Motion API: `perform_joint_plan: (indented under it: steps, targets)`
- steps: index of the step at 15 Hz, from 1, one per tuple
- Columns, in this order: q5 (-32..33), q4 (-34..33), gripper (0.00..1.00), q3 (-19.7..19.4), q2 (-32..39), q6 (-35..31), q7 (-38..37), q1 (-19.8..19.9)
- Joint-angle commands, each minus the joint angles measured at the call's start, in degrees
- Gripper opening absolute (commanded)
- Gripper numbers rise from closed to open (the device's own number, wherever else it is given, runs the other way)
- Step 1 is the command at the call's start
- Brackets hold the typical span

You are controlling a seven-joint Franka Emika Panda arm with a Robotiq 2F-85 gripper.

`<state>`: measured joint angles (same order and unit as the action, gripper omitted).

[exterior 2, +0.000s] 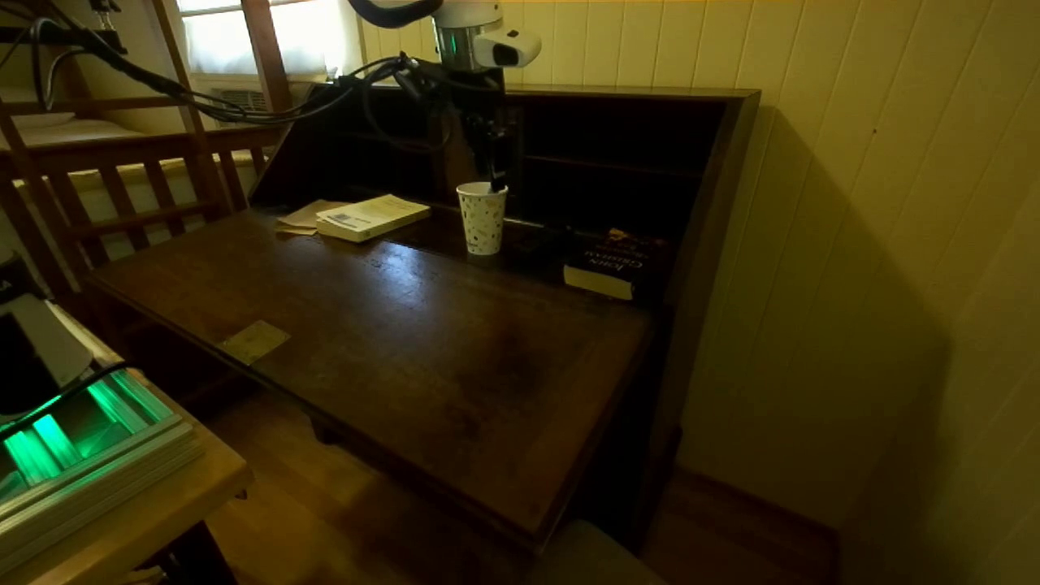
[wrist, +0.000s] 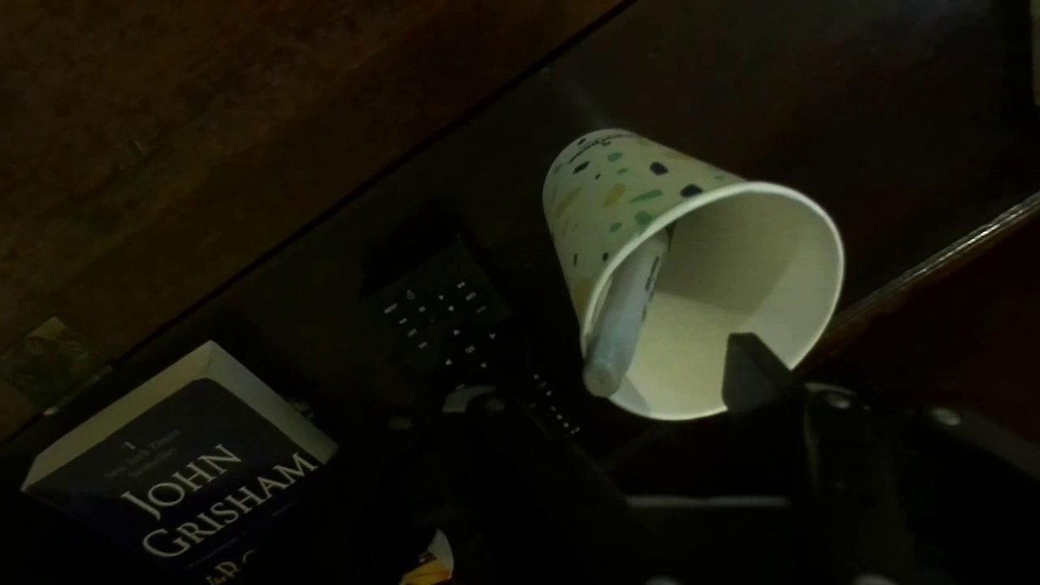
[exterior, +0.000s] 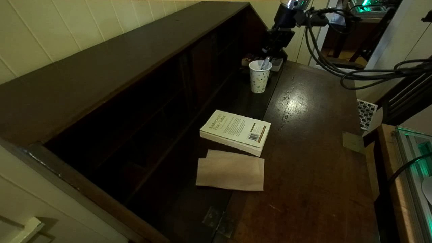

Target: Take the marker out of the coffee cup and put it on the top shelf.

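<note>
1) The marker (wrist: 626, 317) sits in the coffee cup (exterior 2: 481, 223), leaning on the wall with its upper end past the rim; so slim a stick in so wide a mouth is bound to lean, and the protruding end appears the natural grasp point

2) The gripper (wrist: 638, 378) has its jaws apart and nothing held; one fingertip (wrist: 751, 370) lies at the cup's mouth, clear of the marker, its partner lost in darkness; whether the visible tip is inside the rim or just above it cannot be told

3) The arm (exterior 2: 461, 47) reaches in from above, presumably so the jaws can straddle the marker without pushing the cup sideways

4) The cup stands upright on the desk (exterior: 314, 162), between the white book (exterior: 236, 131) and the dark book (exterior 2: 605, 268), touching neither; a light paper cup may tip or lift along if its rim is caught

5) The top shelf (exterior: 135, 54) awaits delivery; stage judged as lining up, next requiring closure on the marker and a straight lift
</note>
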<state>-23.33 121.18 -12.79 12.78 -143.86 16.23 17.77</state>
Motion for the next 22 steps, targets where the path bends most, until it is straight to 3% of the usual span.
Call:
perform_joint_plan:
  steps: [1, 5, 7, 8, 15, 16, 17, 19, 22]
  targets:
    - [-0.5, -1.8, 0.64, 1.2, 1.3, 0.7, 0.8, 1.2]
    - [-1.3, -1.9, 0.51, 1.6, 1.5, 0.0, 1.1, 1.5]
    - [-1.2, -2.1, 0.35, 1.7, 1.6, -0.2, 1.2, 1.5]
    - [-1.2, -2.1, 0.34, 1.7, 1.7, -0.3, 1.2, 1.6]
    - [-1.1, -2.3, 0.57, 2.0, 2.1, -0.4, 1.3, 2.0]
    - [-1.1, -2.3, 0.48, 2.0, 2.2, -0.4, 1.3, 2.0]
    - [-1.1, -2.4, 0.31, 2.0, 2.3, -0.3, 1.3, 2.0]
    - [-1.0, -2.4, 0.24, 2.1, 2.4, -0.4, 1.3, 2.0]
    - [-0.8, -2.7, 0.0, 2.2, 2.7, -0.3, 1.2, 2.0]
